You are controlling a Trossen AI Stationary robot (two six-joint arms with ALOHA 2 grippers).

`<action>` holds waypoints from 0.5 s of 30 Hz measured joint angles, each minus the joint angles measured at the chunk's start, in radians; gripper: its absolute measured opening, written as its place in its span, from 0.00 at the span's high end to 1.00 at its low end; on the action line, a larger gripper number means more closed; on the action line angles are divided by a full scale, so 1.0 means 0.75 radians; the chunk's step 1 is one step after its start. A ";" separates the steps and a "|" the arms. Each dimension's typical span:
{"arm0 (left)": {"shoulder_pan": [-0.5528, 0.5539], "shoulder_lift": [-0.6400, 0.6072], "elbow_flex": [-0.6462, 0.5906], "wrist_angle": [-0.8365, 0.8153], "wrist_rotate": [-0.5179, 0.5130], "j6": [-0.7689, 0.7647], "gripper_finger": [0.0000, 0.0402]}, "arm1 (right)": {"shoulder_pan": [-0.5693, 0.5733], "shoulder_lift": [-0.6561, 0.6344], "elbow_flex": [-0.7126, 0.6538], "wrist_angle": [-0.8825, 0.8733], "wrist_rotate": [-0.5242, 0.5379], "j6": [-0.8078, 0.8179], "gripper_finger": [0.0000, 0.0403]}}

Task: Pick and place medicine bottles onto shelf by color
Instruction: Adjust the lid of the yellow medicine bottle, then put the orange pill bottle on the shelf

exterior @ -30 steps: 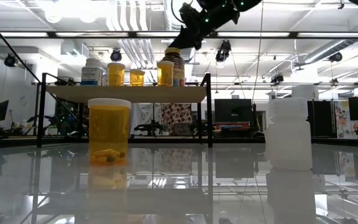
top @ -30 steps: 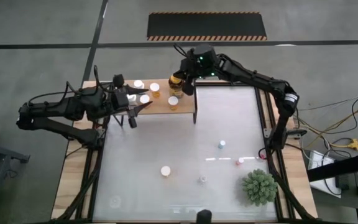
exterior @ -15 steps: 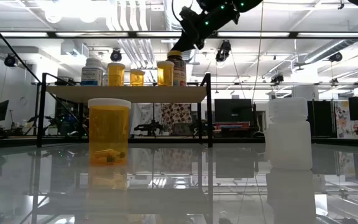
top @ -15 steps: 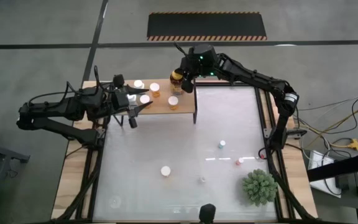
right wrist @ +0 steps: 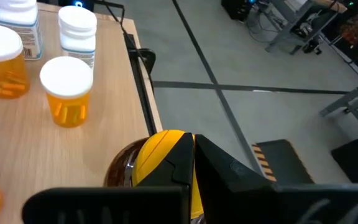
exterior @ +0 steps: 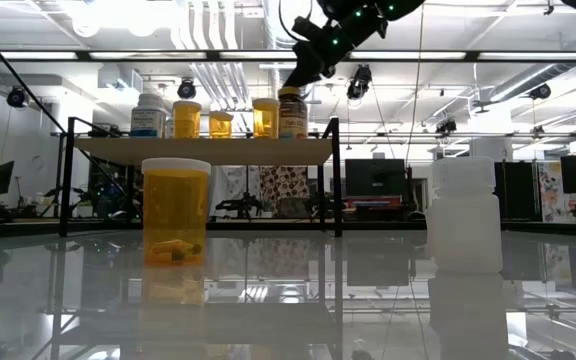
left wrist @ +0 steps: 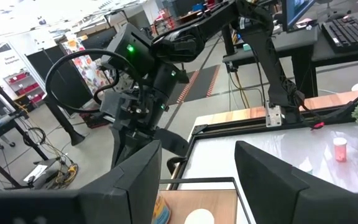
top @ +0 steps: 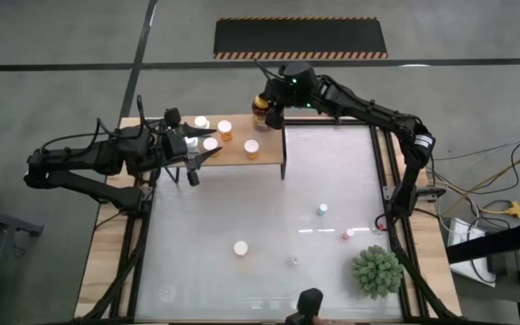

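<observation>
We look down on the white tabletop [top: 260, 208], the largest thing in view, with the shelf [top: 233, 149] standing along its far left edge: a light-wood board on a thin black frame.

The right arm reaches from the right side across to the shelf's far right corner. Its end effector [top: 272, 106] has its fingers pressed together over the yellow cap of the dark amber jar [exterior: 291, 112], which stands upright on the board at the right end of the row; whether the fingers touch the cap we cannot tell.

The left arm waits at the left, its end effector [top: 195, 159] spread and holding nothing, just beside the shelf's near left part.

The green plant [top: 376, 271] sits at the near right corner of the tabletop.

On the shelf we count orange bottles [exterior: 187, 119] with white caps and two white bottles [exterior: 150, 115] at the left end; their labels carry print too small for us to read.

Still on the tabletop are an orange bottle [exterior: 176, 225] with pills inside and a plain white bottle [exterior: 464, 215], well apart, and farther right two more small bottles [top: 321, 209]
</observation>
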 joint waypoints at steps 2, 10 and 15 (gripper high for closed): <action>0.000 0.000 0.000 0.000 0.000 0.000 0.54 | -0.004 -0.005 0.000 -0.013 0.000 0.001 0.98; 0.000 0.025 0.000 -0.004 0.001 -0.013 0.54 | 0.007 -0.073 -0.007 -0.054 0.004 0.012 0.98; -0.003 0.072 -0.012 -0.012 0.022 -0.101 0.54 | 0.049 -0.170 -0.006 -0.139 -0.059 0.056 0.98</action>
